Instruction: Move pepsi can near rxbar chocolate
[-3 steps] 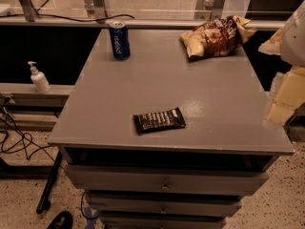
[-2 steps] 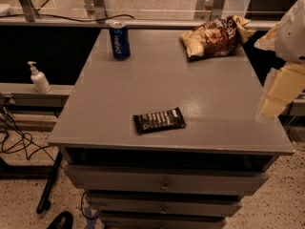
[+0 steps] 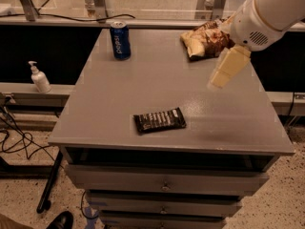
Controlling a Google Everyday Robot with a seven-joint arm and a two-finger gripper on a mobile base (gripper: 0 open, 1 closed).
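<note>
Camera view: I am seeing the pepsi can (image 3: 120,40) standing at the upper left of the table (image 3: 143,89), well apart from the rxbar chocolate (image 3: 159,120) at the lower middle. I am worrying that a long reach could tip the can or bump the chip bag (image 3: 205,39). The gripper (image 3: 224,73) is hanging at the upper right, near the bag, holding nothing. It is open.
</note>
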